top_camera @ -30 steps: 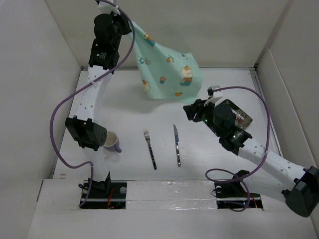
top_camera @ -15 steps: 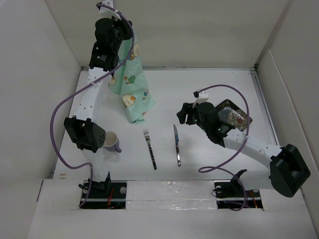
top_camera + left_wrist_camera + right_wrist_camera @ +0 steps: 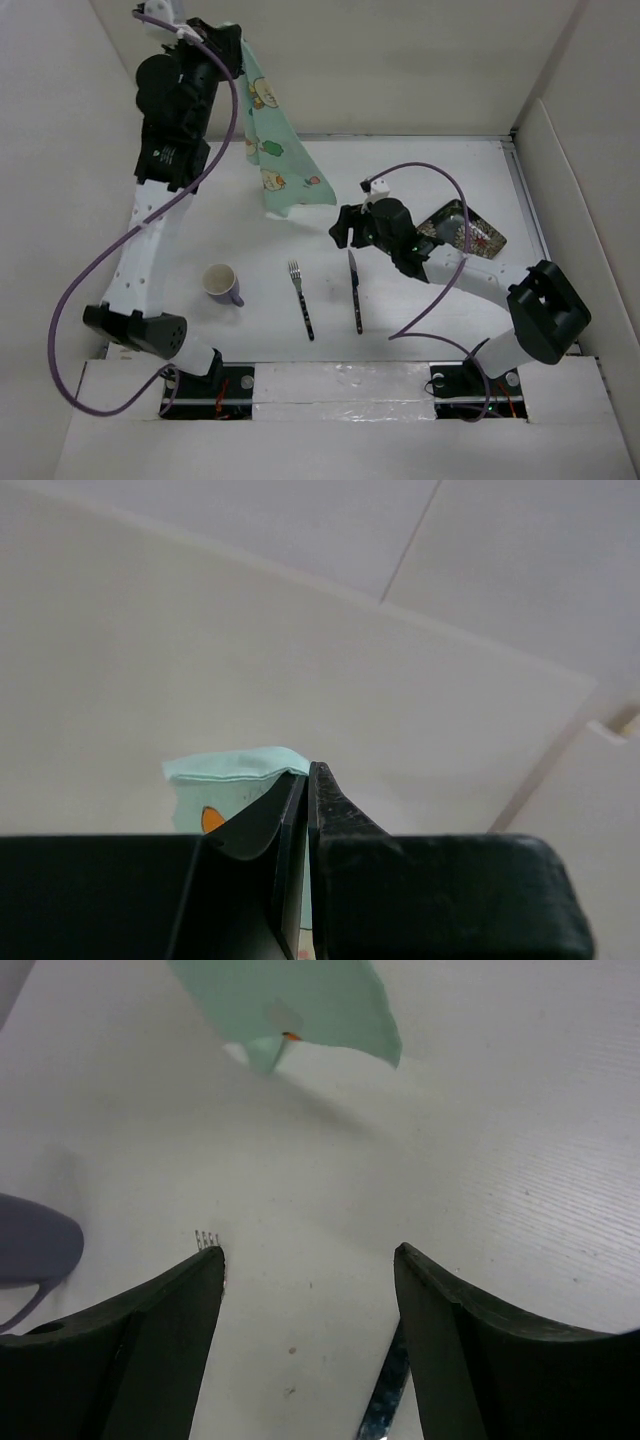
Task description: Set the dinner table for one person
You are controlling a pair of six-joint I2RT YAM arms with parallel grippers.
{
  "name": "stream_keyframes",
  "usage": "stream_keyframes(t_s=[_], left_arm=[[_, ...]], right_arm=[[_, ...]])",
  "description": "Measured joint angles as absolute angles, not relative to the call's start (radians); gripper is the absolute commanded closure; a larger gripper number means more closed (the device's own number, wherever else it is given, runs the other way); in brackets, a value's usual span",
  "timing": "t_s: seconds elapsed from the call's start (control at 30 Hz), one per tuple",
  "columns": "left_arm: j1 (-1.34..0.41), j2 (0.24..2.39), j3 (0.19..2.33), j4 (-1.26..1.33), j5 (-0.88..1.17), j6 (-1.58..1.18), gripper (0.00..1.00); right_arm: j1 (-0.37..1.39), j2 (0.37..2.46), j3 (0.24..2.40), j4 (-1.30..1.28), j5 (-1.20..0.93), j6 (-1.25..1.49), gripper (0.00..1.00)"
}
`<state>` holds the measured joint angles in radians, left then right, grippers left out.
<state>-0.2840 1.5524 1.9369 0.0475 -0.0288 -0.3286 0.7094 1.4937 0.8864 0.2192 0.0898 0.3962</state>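
The white dinner table (image 3: 420,170) holds a fork (image 3: 300,298), a knife (image 3: 355,292), a purple mug (image 3: 222,284) and a dark patterned plate (image 3: 468,228) at the right. My left gripper (image 3: 232,42) is raised high at the back left, shut on a corner of the mint-green cartoon placemat (image 3: 275,150), which hangs above the table; its edge shows in the left wrist view (image 3: 225,780). My right gripper (image 3: 345,228) is open and empty, low over the table just above the knife tip (image 3: 385,1400) and the fork tines (image 3: 207,1237).
White walls surround the table on the left, back and right. The mug also shows at the left edge of the right wrist view (image 3: 35,1250). The hanging placemat's lower end shows there too (image 3: 300,1005).
My left arm has lifted the placemat higher and further left, so it now hangs narrow. My right gripper has moved left from the plate to over the knife and fork.
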Motion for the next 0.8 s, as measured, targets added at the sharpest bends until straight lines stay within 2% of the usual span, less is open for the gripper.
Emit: stream_keyframes(t_s=[0.13,0.3,0.37,0.43,0.47,0.53,0.57,0.67,0.8], left_arm=[[-0.281,1.433,1.949,0.081,0.008,-0.346,1.00],[-0.281,1.389,2.023,0.107,0.056,-0.358,1.00],[-0.281,1.382,2.022,0.109,0.061,-0.358,1.00],[-0.281,1.382,2.008,0.113,0.064,-0.357,1.00],[-0.281,1.382,1.995,0.113,0.064,-0.357,1.00],[-0.281,1.385,1.963,0.112,0.064,-0.357,1.00],[-0.281,1.386,1.946,0.110,0.063,-0.356,1.00],[-0.281,1.394,1.895,0.107,0.049,-0.345,1.00],[-0.281,1.395,1.830,0.113,0.015,-0.315,1.00]], right_arm=[[0.719,1.499,0.899,0.233,0.086,0.388,0.22],[0.719,1.501,0.961,0.242,0.085,0.325,0.13],[0.719,1.500,0.974,0.265,0.073,0.292,0.12],[0.719,1.500,0.973,0.294,0.041,0.262,0.17],[0.718,1.500,0.971,0.309,0.024,0.249,0.29],[0.715,1.500,0.962,0.353,-0.021,0.226,0.47],[0.714,1.500,0.957,0.376,-0.047,0.221,0.67],[0.714,1.479,0.910,0.448,-0.107,0.216,1.00],[0.715,1.378,0.803,0.485,-0.136,0.232,1.00]])
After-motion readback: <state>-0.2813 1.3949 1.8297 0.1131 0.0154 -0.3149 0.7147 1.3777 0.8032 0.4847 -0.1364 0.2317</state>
